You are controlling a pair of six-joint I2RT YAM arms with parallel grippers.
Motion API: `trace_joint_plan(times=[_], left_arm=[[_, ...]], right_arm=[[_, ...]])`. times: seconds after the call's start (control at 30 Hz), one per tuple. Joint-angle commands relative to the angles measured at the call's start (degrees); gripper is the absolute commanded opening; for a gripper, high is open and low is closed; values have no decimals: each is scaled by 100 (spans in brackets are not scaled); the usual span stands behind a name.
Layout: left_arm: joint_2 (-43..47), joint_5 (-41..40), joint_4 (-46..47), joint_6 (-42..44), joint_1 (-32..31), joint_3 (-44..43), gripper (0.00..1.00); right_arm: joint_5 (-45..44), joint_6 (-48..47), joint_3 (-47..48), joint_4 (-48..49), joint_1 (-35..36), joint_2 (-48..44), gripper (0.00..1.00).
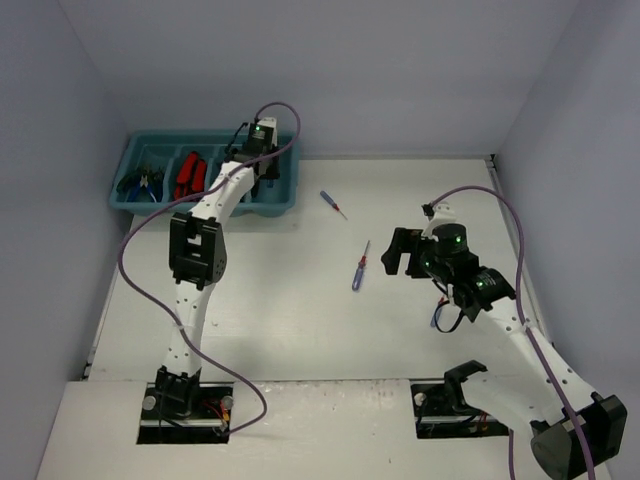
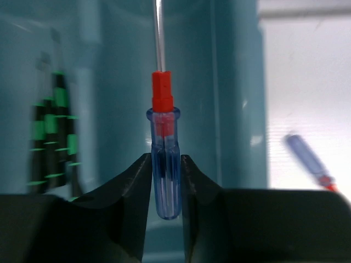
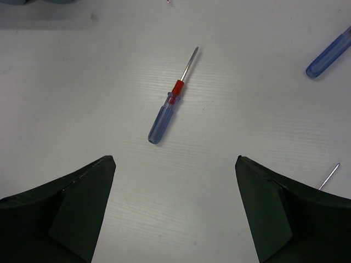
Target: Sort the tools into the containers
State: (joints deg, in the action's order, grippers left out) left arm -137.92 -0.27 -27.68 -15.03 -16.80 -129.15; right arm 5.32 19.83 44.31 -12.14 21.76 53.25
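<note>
Between the close-set fingers of the left gripper [image 2: 165, 181], a blue-handled screwdriver [image 2: 164, 159] is held above the teal tray [image 2: 236, 82].
It could be dropped askew across a divider if let go tilted; green-handled tools [image 2: 52, 142] are seen nearby. The right gripper [image 3: 175, 208] is spread wide, empty, above a loose screwdriver [image 3: 164, 118], unobstructed.

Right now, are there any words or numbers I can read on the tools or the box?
None: no word, number or sign can be read in any view.
The blue screwdriver in the left hand: plain handle, no writing.
The tray: no label shows.
The screwdriver on the table: no writing shows.
</note>
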Motion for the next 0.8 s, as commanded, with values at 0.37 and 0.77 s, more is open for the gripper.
trace_joint_plan(times=[0.37,0.77], left_arm=[[2514,187,803,-209,-1147,2147,45],[2468,-360,1239,-1849,-3105,3796,47]], right_arm=[[-637,65,27,285,-32,-229,89],[-1420,403,-217,67,-49,-1199,89]])
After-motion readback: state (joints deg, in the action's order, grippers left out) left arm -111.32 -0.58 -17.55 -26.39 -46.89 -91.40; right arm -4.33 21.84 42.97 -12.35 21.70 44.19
